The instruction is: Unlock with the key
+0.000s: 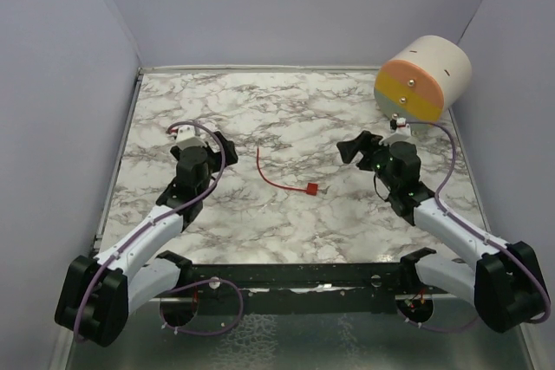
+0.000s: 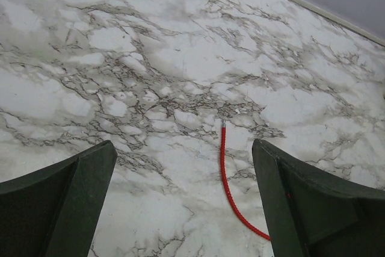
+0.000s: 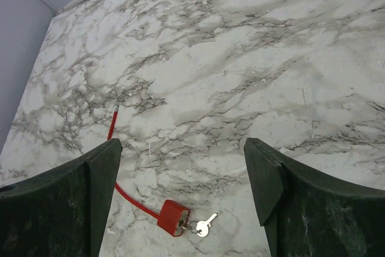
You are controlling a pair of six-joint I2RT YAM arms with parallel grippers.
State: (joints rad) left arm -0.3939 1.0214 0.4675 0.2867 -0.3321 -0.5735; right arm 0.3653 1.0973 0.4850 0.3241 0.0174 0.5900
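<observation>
A thin red cable lock lies on the white-and-grey marble tabletop, roughly midway between the two arms. The cable curves from a free, metal-tipped end on the far side to a small red block-shaped lock body nearer the bases. A small silver key sits at the lock body, its head lying on the marble just beside it.

The left end effector is spread wide and holds nothing. In its wrist view the dark green fingers frame bare marble, and the cable runs down toward the right-hand finger. The right end effector is also spread wide and empty. It points toward the middle of the tabletop, and its wrist view shows the lock body and key low between its fingers, touching neither.

A cream cylinder with an orange-and-yellow round face lies on its side in the far right corner, well apart from the lock.
</observation>
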